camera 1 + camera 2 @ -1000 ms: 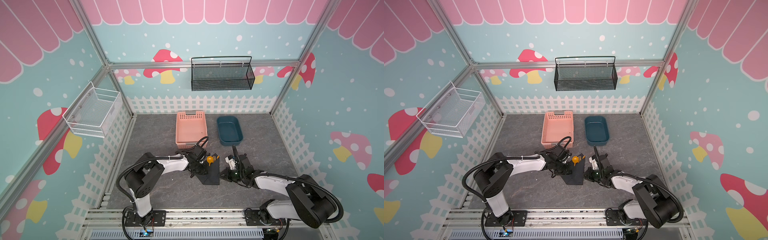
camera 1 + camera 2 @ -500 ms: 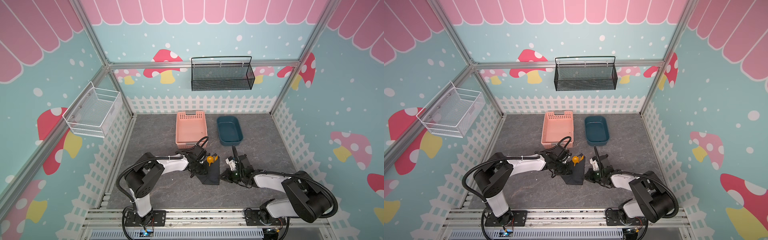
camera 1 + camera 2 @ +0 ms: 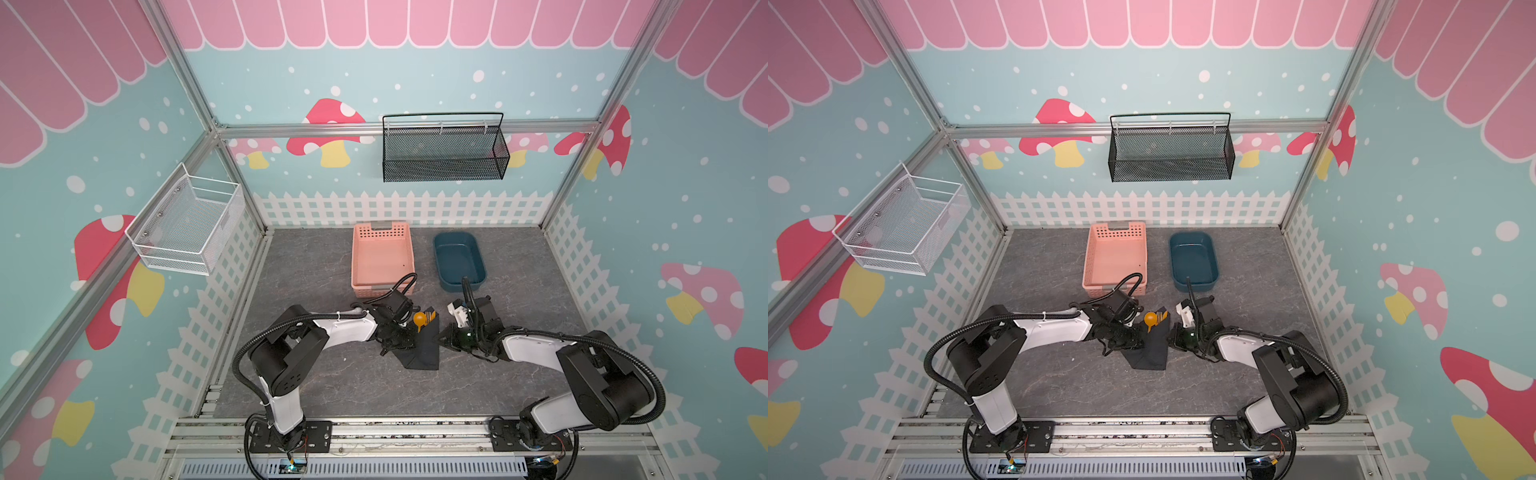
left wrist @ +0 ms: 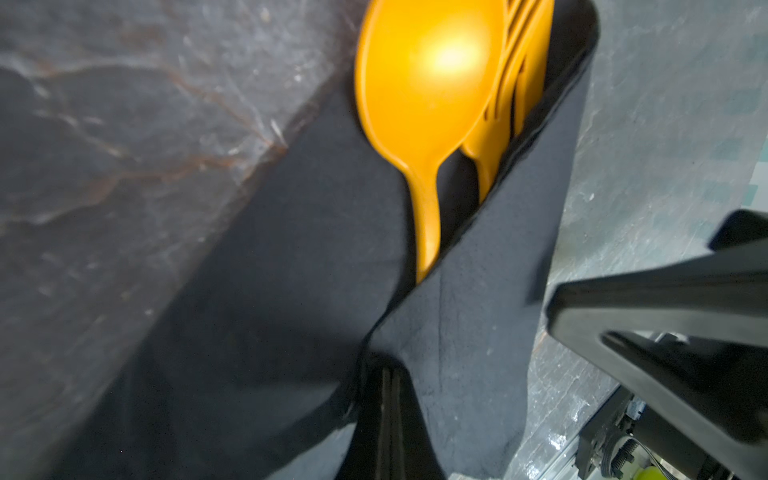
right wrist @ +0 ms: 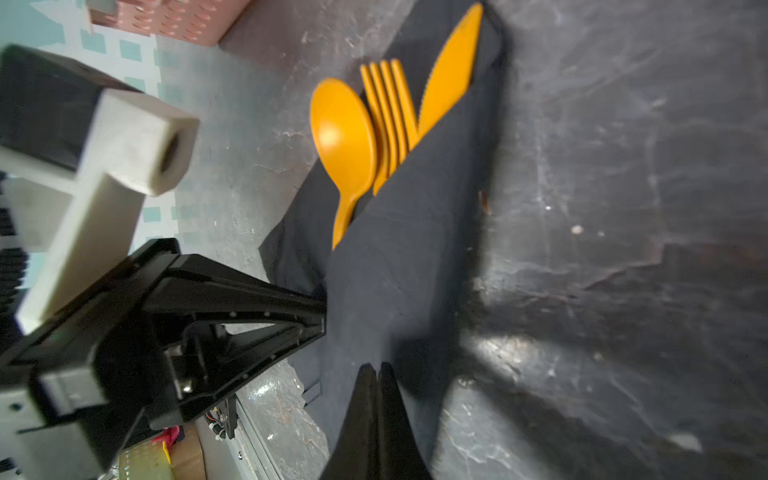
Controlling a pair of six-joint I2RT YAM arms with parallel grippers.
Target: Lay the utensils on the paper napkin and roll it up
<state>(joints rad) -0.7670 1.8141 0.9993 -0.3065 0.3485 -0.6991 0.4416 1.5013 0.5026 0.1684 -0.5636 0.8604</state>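
**A:** Both arms are down low over the grey table (image 3: 332, 374), just in front of the pink basket (image 3: 382, 257). The paper napkin (image 5: 395, 257) lies flat there, with one side folded across the utensils (image 3: 420, 319).

**B:** And the heads poke out at the far end: spoon (image 5: 343, 129), fork (image 5: 390, 104) and knife (image 5: 451, 75), side by side. The handles are hidden under the black flap.

**A:** The left gripper (image 4: 386, 370) has its jaws pressed together, tips right on the napkin at the edge of the fold.

**B:** Any paper pinched in there?

**A:** Can't tell, it's black on black.

**B:** Same story for the right gripper (image 5: 376, 370). It's closed tight with its tip against the napkin's outer edge, and nothing shows between the jaws.

**A:** In both top views the two tips face each other across the napkin.

**B:** The dark blue tub (image 3: 459, 259) sits beside the basket, well apart from the bundle.
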